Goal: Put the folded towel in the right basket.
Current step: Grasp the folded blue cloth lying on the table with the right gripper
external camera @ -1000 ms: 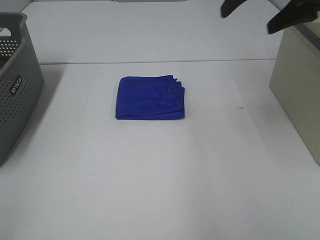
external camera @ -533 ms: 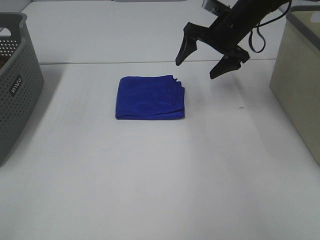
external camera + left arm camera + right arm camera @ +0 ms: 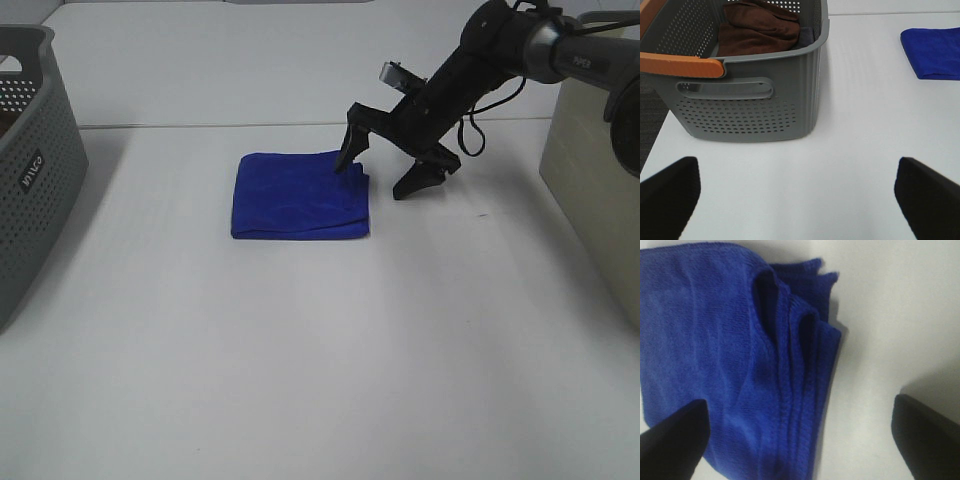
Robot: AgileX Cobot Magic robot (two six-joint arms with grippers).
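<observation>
a plain white table (image 3: pixel 300 380). at the left stands a grey basket (image 3: pixel 40 160), and the left gripper (image 3: pixel 799 195) hangs near it, jaws spread wide. mid-table lies the folded blue towel (image 3: pixel 298 195). the right gripper (image 3: pixel 377 176), jaws spread, straddles its layered right edge. i'd say it should sink low enough to catch every fold before closing. the beige right basket (image 3: pixel 595 170) waits at the far right.

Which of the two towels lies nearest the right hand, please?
The blue folded towel on the table; the right hand hangs open over its layered edge. The brown towel lies inside the grey basket, far left.
</observation>
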